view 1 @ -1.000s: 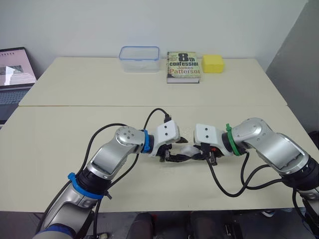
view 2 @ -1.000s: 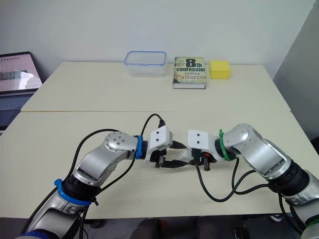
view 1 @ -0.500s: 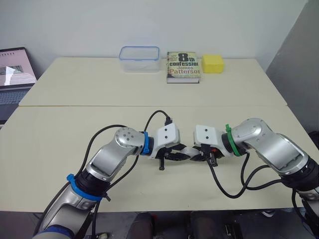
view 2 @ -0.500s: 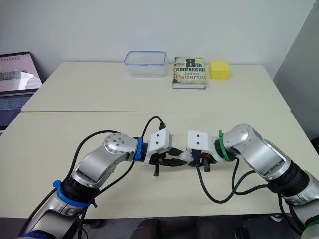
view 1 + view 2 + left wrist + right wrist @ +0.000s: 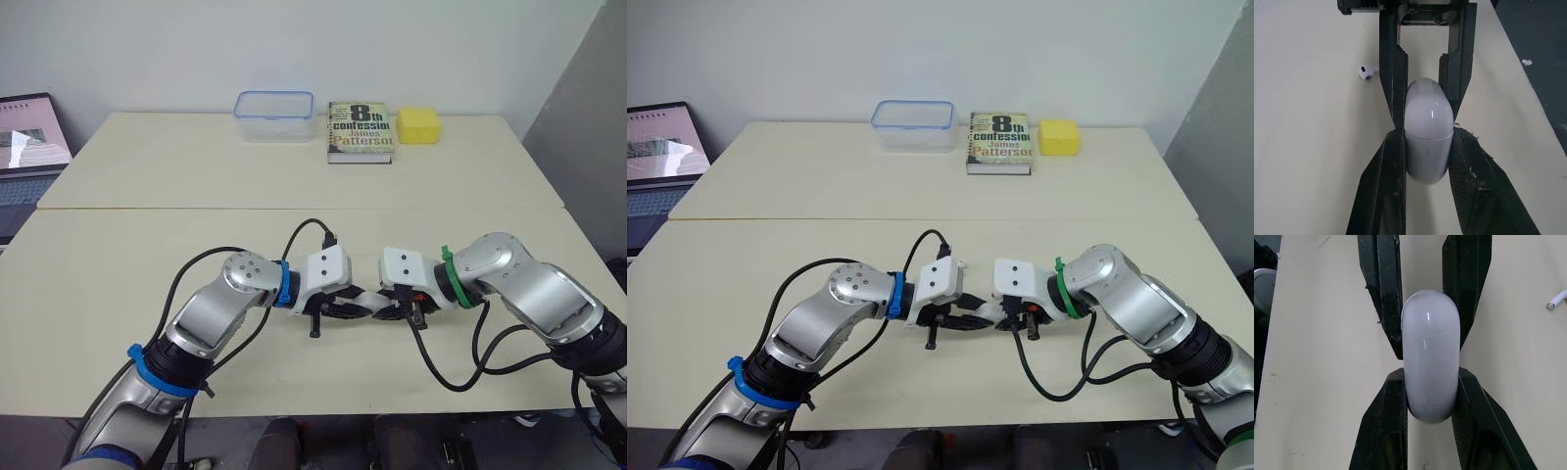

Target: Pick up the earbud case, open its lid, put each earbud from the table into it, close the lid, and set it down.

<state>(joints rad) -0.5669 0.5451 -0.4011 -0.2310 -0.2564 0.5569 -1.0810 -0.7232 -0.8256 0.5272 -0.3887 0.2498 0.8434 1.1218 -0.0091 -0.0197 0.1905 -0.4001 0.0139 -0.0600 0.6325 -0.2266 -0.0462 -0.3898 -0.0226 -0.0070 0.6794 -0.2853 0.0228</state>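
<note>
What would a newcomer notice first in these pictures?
First, the two arms meet over the middle of the near table, where the left gripper and the right gripper both clamp the white earbud case, its lid shut. Next, a loose earbud lies on the table beside them, and a book lies far behind.

Up top, the two head cameras look forward and down across the worktop, near edge to far edge, sharing almost the same scene. In tight, the wrist cameras face each other along the left gripper and right gripper, both sharing the clamped earbud case.
</note>
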